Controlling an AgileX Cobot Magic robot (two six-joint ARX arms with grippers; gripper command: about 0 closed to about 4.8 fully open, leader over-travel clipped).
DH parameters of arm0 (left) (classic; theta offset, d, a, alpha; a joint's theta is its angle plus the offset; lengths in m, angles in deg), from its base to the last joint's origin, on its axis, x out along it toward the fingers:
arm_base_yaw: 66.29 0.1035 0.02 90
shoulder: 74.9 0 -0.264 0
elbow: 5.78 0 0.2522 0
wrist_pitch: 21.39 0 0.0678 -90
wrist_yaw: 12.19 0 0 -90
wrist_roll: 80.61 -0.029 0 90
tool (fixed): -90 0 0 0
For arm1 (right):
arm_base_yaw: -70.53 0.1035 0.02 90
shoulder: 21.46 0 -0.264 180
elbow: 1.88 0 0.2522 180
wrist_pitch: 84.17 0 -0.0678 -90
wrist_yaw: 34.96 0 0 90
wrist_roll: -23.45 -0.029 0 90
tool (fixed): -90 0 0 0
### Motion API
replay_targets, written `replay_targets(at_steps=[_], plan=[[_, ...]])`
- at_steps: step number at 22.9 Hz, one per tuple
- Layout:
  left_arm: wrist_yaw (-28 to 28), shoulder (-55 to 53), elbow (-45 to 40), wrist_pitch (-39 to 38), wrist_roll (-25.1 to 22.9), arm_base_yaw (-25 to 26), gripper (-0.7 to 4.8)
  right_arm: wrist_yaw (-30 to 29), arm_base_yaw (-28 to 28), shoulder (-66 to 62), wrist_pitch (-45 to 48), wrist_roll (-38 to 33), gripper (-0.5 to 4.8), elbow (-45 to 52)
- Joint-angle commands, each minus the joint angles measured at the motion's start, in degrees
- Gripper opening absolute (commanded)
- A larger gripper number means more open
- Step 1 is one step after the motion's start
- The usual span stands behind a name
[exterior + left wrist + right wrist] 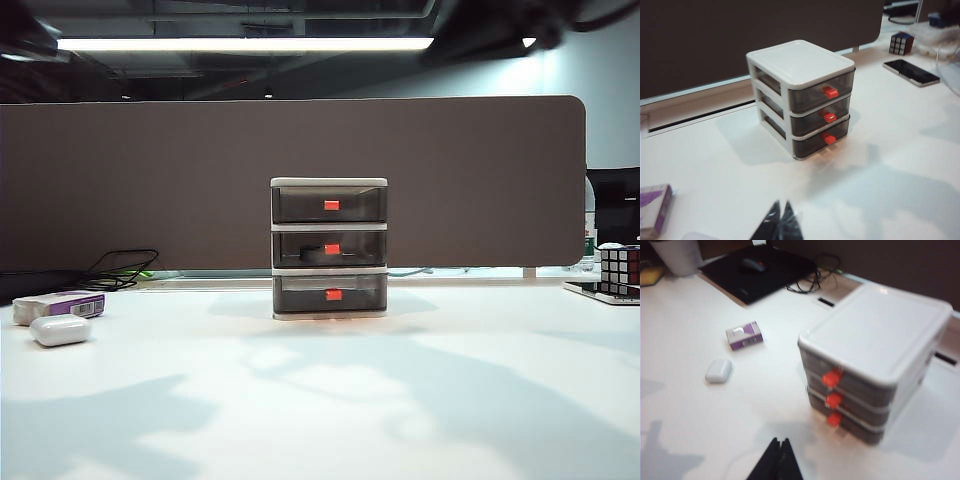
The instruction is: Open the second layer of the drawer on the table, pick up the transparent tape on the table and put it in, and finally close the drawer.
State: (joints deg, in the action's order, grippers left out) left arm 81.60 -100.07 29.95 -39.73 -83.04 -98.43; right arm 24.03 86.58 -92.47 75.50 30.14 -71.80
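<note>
The white-framed drawer unit [329, 184] [800, 62] [875, 325] stands mid-table with all three smoky drawers pushed in. The second layer [350, 249] [812, 116] [855, 401] is shut, its red handle flush with the others. A dark shape [313, 252] shows through its front; whether it is the transparent tape I cannot tell, and no tape lies on the table [320, 400]. My left gripper [782, 201] is shut and empty, well back from the unit's front left. My right gripper [780, 439] is shut and empty too, back from the front right. Both arms show in the exterior view.
A purple-and-white box [62, 304] [744, 335] and a white rounded case [60, 330] [719, 371] lie at the left. A puzzle cube [620, 268] [901, 43] and a phone [911, 72] sit at the right. A grey partition [150, 180] closes the back, with cables [125, 268] along it.
</note>
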Motion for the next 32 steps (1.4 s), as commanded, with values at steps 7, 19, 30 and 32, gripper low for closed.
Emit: replay_targets(at_steps=[7,19,30,32], plan=[[7.17,20.94,-7.48,-7.39,10.16,0.09,-0.06,8.79,0.07,24.28,2.58,-5.68,-0.05,23.26],[13.57,25.03,-15.63,-5.29,10.05,0.07,-0.06,21.18,0.24,54.53,-1.05,-13.07,-0.05,42.69],[9.77,25.03,-19.67,-0.68,12.26,0.09,-0.06,23.45,0.24,65.75,-3.67,-15.69,-0.05,52.76],[8.68,25.03,-20.98,2.49,12.28,0.09,-0.06,23.43,0.24,67.82,-3.82,-15.80,-0.05,55.04]])
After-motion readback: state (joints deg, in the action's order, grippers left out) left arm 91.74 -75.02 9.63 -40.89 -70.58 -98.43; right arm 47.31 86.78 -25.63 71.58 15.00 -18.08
